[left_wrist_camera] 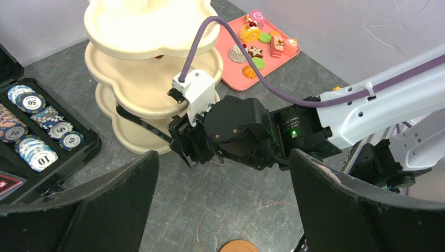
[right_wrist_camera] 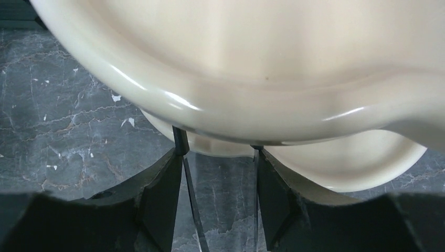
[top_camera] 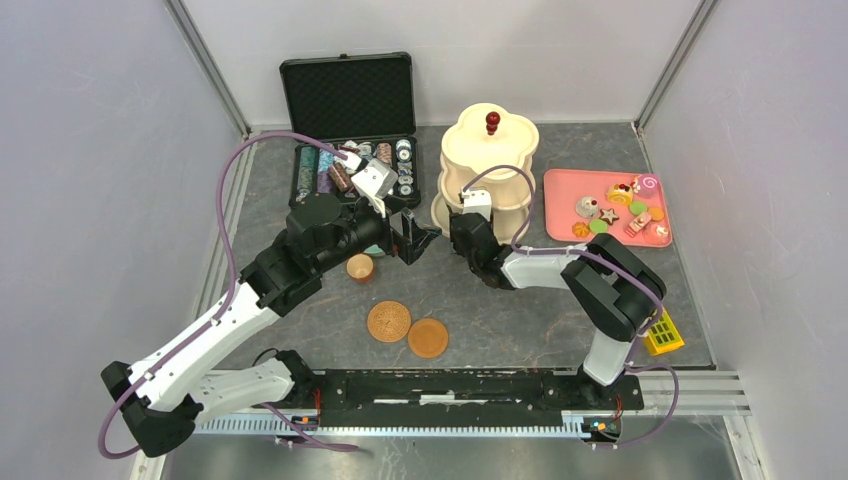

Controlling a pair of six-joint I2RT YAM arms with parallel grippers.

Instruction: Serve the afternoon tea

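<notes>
Light: bright, even, from overhead; soft shadows at the stand's (top_camera: pixel 490 160) base.
Glare: white streaks along its rim, right wrist view.
Focus: fingers (left_wrist_camera: pixel 94 210) below it blurred.

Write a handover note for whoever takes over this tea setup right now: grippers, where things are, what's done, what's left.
Left gripper: open, empty, hovering between the brown cup and the stand.
Right gripper: jaws part open, tips at the stand's lower tiers; grip unclear.
Pastries all on the pink tray; the tiers in view are bare. Two saucers lie bare on the table, the brown cup behind them, not on one.
Done: nothing served yet.
Left: pastries onto the stand, cup onto a saucer.
</notes>
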